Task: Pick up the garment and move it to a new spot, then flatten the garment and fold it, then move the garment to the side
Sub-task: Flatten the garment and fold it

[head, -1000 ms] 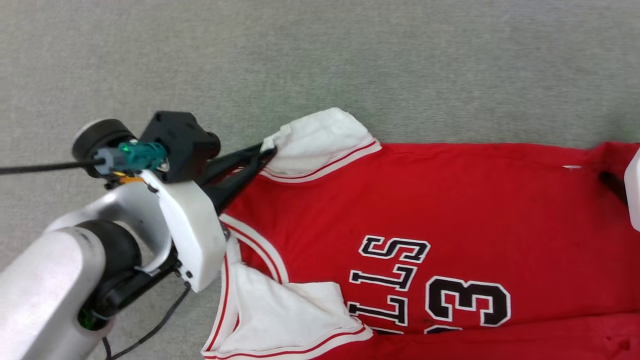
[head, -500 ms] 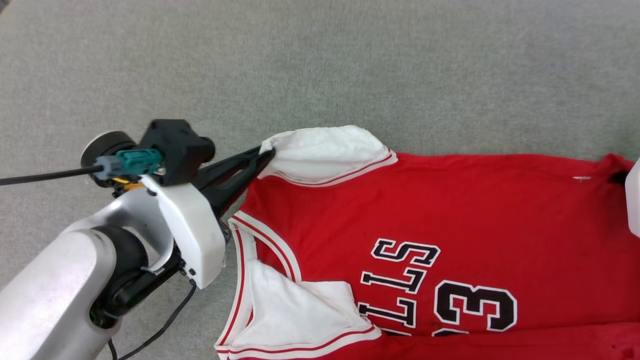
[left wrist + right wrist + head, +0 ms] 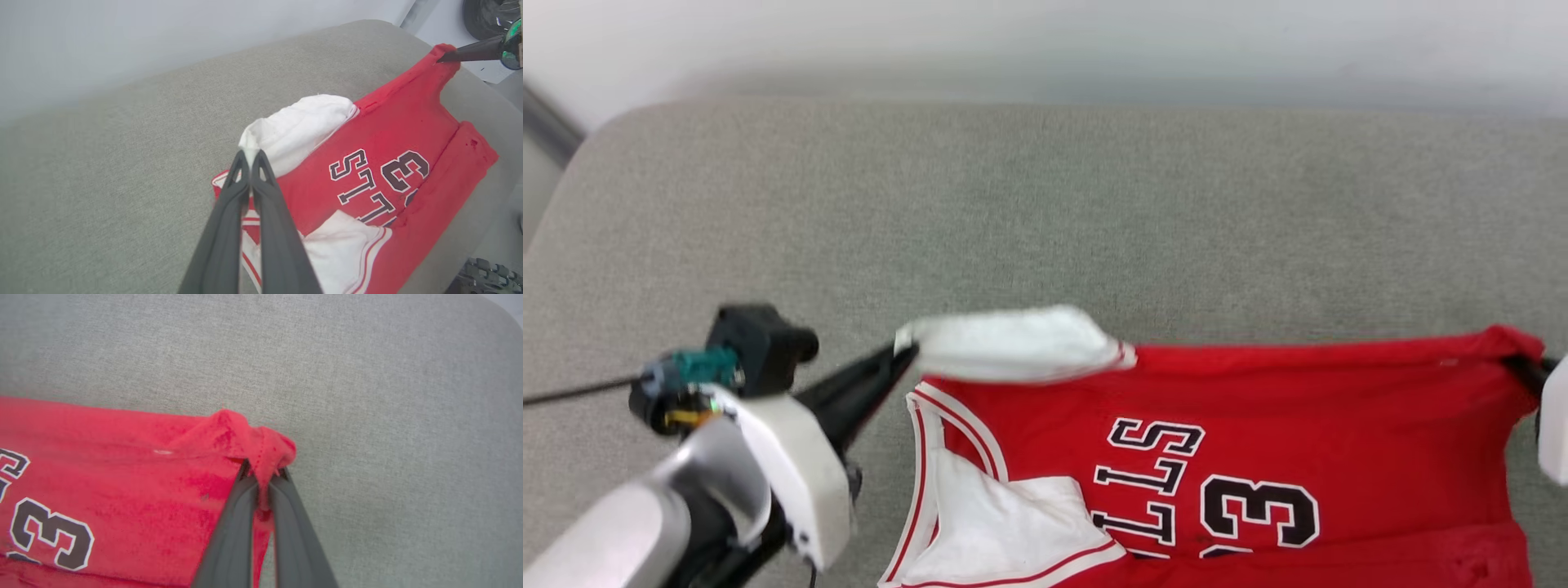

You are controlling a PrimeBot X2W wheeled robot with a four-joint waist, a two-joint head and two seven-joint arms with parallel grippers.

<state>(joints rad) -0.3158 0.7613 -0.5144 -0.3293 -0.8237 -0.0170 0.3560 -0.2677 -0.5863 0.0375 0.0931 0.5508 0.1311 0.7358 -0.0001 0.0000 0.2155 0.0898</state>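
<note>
The garment [image 3: 1339,425] is a red jersey with white sleeves and black letters and a "3", spread on a grey cushion [image 3: 1013,212]. My left gripper [image 3: 903,355] is shut on the tip of the far white sleeve [image 3: 1013,355], which it holds lifted off the cushion; the left wrist view shows that pinch [image 3: 249,153] on the white cloth [image 3: 298,126]. My right gripper [image 3: 263,473] is shut on the red bottom corner of the garment [image 3: 253,437], bunched between its tips. In the head view that corner [image 3: 1515,343] sits at the right edge.
A pale wall [image 3: 1045,41] stands behind the cushion's far edge. The cushion's rounded left corner [image 3: 596,139] drops off near a dark strip. A wheel [image 3: 486,12] shows past the cushion in the left wrist view.
The right gripper has closed on the garment's bottom corner. Both grippers have raised the far edge of the garment. The head camera has tilted up, bringing the wall into view.
</note>
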